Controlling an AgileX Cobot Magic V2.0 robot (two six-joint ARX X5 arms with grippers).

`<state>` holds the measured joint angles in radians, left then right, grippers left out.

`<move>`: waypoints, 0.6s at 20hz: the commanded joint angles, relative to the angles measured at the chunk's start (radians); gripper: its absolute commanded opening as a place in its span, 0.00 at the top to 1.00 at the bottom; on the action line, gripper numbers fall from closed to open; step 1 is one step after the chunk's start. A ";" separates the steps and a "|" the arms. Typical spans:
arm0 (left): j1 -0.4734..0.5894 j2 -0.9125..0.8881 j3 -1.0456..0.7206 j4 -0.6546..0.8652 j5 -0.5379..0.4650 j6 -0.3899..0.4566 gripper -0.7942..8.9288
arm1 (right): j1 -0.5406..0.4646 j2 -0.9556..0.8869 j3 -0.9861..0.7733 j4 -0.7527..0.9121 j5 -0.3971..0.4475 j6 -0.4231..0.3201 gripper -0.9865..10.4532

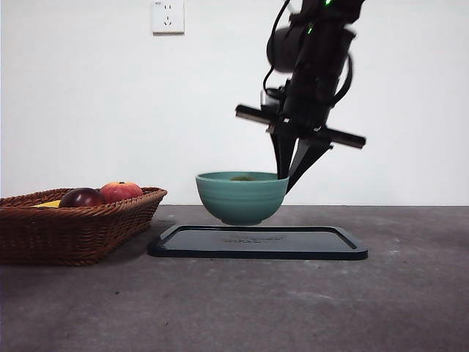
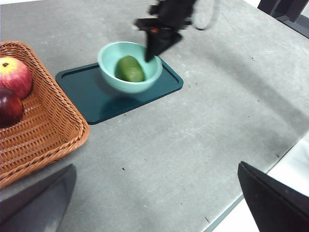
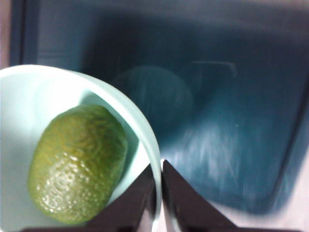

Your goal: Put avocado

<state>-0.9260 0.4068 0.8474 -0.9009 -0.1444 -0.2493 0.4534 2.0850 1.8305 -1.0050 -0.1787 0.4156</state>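
The avocado (image 2: 129, 69) (image 3: 77, 164) lies inside a teal bowl (image 1: 242, 198) (image 2: 108, 53), and only its top (image 1: 242, 177) peeks over the rim in the front view. My right gripper (image 1: 291, 176) (image 2: 152, 53) (image 3: 158, 169) comes down from above and is shut on the bowl's rim (image 3: 140, 130), one jaw inside and one outside. The bowl hangs just over a dark tray (image 1: 256, 242) (image 2: 82, 92) (image 3: 231, 121), with its shadow on the tray. My left gripper (image 2: 156, 166) is open and empty, high above the table's near part.
A wicker basket (image 1: 73, 220) (image 2: 43, 130) stands left of the tray. It holds a dark maroon fruit (image 1: 80, 197) (image 2: 8, 107), a red-orange fruit (image 1: 121, 191) (image 2: 14, 76) and something yellow (image 1: 47, 204). Bare grey table lies right of the tray.
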 commanded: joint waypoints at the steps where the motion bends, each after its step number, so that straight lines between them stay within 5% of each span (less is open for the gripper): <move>1: -0.010 0.002 0.005 0.005 -0.005 0.002 0.34 | -0.014 0.103 0.117 -0.014 0.004 -0.012 0.91; 8: -0.010 0.002 0.004 0.004 -0.005 0.002 0.34 | -0.027 0.166 0.146 -0.025 0.023 -0.028 0.90; 12: -0.010 0.002 0.004 0.004 -0.005 0.002 0.34 | -0.032 0.153 0.185 -0.061 0.024 -0.022 0.67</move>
<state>-0.9260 0.4068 0.8471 -0.9024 -0.1444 -0.2493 0.4175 2.2246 1.9965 -1.0832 -0.1551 0.3973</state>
